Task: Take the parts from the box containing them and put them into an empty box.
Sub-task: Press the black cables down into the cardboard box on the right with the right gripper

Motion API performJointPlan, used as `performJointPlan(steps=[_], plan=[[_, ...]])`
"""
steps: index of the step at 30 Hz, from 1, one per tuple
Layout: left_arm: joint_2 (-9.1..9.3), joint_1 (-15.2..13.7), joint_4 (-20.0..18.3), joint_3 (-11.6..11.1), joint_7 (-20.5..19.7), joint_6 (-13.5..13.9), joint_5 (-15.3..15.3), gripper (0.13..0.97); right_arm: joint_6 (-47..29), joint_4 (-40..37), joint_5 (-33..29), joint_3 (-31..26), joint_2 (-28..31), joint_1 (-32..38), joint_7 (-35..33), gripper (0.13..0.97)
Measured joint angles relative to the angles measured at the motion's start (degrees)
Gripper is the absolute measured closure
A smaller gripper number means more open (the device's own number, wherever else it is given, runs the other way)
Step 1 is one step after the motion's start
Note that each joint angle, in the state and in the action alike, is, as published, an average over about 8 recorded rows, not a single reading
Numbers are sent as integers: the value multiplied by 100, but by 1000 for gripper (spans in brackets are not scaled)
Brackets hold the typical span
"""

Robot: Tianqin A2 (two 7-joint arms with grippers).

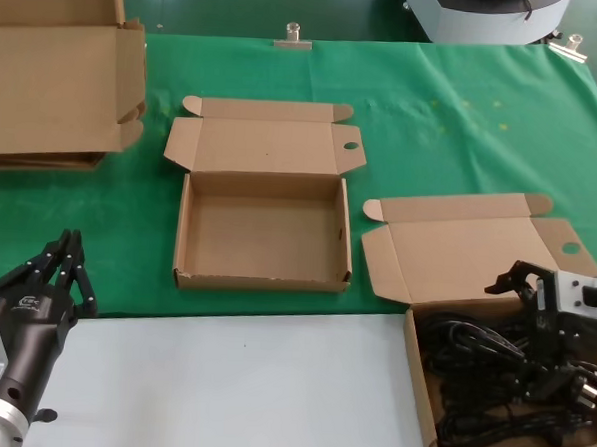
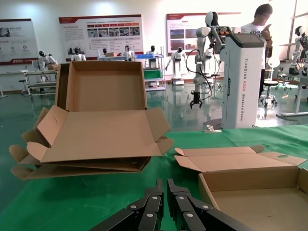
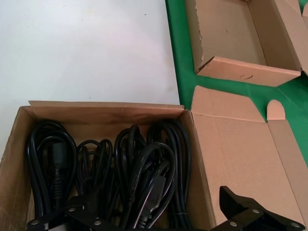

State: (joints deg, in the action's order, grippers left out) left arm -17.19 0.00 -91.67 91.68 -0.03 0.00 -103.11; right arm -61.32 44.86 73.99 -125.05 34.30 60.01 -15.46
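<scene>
The left gripper (image 1: 68,262) waits with fingers clenched at the near table (image 1: 220,380) edge. Beyond and right of it, the empty box (image 1: 261,272) holds nothing, so no transfer is done. The right gripper (image 1: 534,306), fingers spread, sits over the cords (image 1: 490,384), all lying in their box (image 1: 420,390).

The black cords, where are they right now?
In the head view the cords lie in the open box at the robot's right, under the right end effector.

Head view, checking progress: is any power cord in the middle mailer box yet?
No, the middle mailer box shows only bare cardboard; the power cords lie in the right box.
</scene>
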Motion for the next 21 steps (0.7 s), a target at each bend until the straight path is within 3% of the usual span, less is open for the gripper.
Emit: performJointPlan(steps=[10,18,21], plan=[[0,0,0,0,0,0,0,925,-15,215,-64,83,54,-75,110,310],[0,0,0,0,0,0,0,925,-36,350,-72,158,133,-131,157,497],[0,0,0,0,0,0,0,925,-16,340,-76,181,141,-146,133,497]])
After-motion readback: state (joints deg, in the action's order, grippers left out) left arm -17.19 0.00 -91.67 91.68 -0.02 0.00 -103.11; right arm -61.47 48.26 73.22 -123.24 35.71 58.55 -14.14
